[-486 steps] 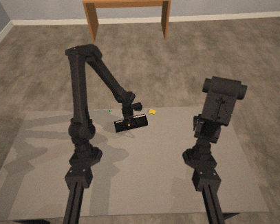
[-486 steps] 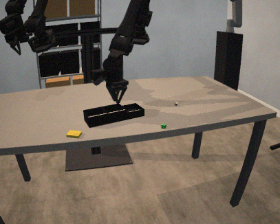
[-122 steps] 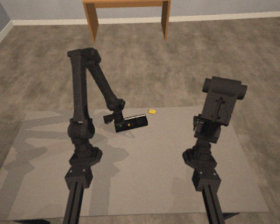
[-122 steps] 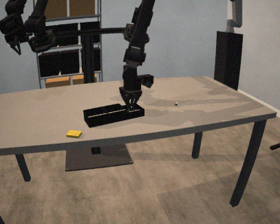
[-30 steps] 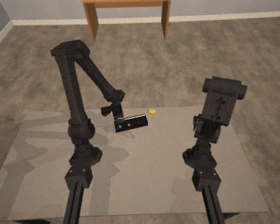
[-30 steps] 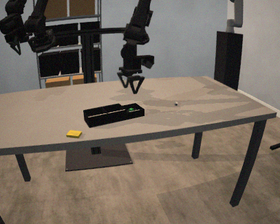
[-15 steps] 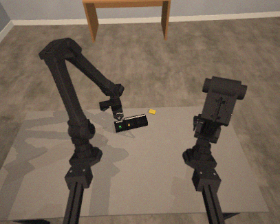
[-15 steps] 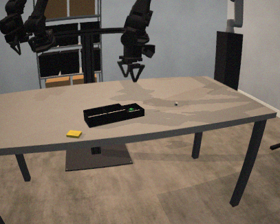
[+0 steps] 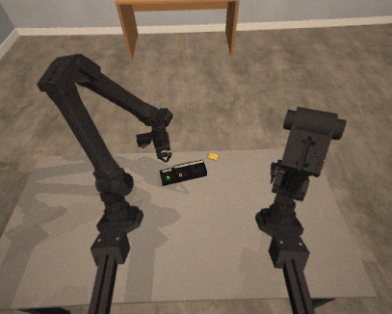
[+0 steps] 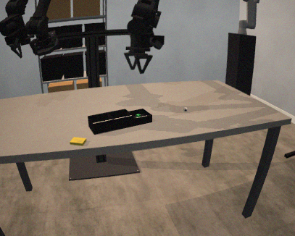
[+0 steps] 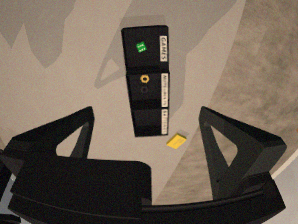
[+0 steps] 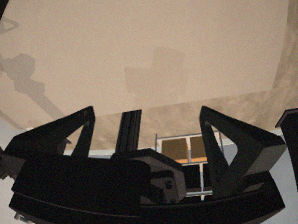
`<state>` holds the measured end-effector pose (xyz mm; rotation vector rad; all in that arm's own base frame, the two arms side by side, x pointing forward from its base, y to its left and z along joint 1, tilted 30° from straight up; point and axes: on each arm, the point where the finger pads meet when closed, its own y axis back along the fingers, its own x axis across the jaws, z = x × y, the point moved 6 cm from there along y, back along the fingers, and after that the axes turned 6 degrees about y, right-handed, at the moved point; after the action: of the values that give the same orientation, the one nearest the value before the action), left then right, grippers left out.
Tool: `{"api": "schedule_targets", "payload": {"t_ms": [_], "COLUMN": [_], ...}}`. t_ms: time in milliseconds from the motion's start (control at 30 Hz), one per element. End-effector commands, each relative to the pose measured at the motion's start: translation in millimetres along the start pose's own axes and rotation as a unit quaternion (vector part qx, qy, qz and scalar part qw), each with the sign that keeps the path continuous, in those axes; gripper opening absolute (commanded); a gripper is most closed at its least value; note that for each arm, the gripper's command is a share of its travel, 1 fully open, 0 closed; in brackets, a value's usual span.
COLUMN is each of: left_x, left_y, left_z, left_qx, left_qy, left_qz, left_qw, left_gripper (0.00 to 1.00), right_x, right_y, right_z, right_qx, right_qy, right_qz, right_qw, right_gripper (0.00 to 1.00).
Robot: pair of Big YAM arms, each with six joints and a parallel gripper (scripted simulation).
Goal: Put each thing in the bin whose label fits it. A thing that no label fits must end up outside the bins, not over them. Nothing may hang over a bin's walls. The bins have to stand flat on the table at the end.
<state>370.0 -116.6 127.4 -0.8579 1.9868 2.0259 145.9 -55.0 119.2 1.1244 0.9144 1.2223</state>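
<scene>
A black row of three labelled bins lies on the table; it also shows in the exterior view and the left wrist view. A green piece lies in one end bin and a small yellow ring in the middle bin. A flat yellow piece lies on the table beside the bins, also in the left wrist view. My left gripper is open and empty, raised above the bin row. My right gripper is open and empty, held high and away from the bins.
A tiny white thing lies on the table apart from the bins. A wooden table stands on the floor behind. Shelving stands beyond the table.
</scene>
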Motion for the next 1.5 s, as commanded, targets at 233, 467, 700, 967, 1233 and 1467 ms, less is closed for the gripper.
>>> {"api": "schedule_targets", "payload": {"t_ms": [233,467,700,967,1233,1467], "left_x": [8.6,0.8,5.7,6.6,7.6,8.0], "left_y": [-0.1,2.7,0.9,0.6,0.2,0.1], "left_z": [-2.9,-7.4,-4.2,-3.4,-2.4,-2.0], "left_qx": [-0.022,-0.016,-0.019,-0.020,-0.020,-0.021], "left_qy": [0.030,0.033,0.031,0.031,0.031,0.031], "left_qz": [0.009,0.002,0.006,0.006,0.007,0.007], "left_qw": [0.999,0.999,0.999,0.999,0.999,0.999], "left_gripper": [1.00,1.00,1.00,1.00,1.00,1.00], "right_x": [-2.0,-2.0,-2.0,-2.0,-2.0,-2.0], "right_y": [1.6,1.6,1.6,1.6,1.6,1.6], "right_z": [1.9,1.9,1.9,1.9,1.9,1.9], "right_qx": [-0.012,-0.012,-0.012,-0.012,-0.012,-0.012], "right_qy": [-0.007,-0.007,-0.007,-0.007,-0.007,-0.007], "right_qz": [-0.003,-0.003,-0.003,-0.003,-0.003,-0.003], "right_qw": [1.000,1.000,1.000,1.000,1.000,1.000], "right_gripper": [1.00,1.00,1.00,1.00,1.00,1.00]}}
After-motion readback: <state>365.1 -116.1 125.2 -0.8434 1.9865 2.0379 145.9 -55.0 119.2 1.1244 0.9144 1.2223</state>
